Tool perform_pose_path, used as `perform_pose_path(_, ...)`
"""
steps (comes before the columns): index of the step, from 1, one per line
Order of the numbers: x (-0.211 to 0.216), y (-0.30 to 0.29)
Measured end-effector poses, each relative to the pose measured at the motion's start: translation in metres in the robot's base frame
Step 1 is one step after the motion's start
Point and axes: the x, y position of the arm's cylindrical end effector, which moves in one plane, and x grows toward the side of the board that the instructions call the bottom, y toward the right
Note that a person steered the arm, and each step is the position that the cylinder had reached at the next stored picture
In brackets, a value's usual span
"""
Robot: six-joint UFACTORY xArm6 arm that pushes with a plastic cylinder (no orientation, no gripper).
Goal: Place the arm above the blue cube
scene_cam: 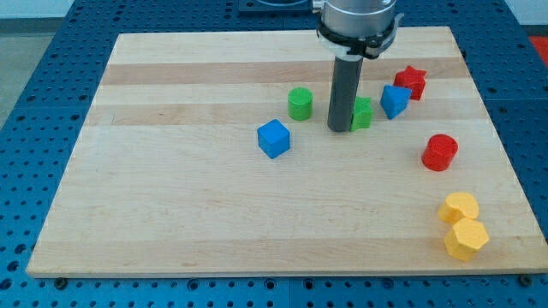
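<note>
The blue cube (274,139) lies on the wooden board (171,205) a little left of the middle. My tip (340,129) rests on the board to the cube's right, about one cube width and a half away, not touching it. The rod stands right against a green block (362,113), partly hiding it. A green cylinder (300,103) sits to the upper right of the blue cube, left of the rod.
A blue triangular block (394,101) and a red star block (411,82) lie right of the rod. A red cylinder (440,152) sits at the right. Two yellow blocks (459,208) (467,239) lie near the bottom right corner.
</note>
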Motion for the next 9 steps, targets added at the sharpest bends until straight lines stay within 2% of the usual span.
perform_pose_path(4,-0.015,0.016)
perform_pose_path(6,0.083,-0.002)
perform_pose_path(7,0.109,-0.07)
perform_pose_path(8,0.11,-0.158)
perform_pose_path(9,0.086,-0.218)
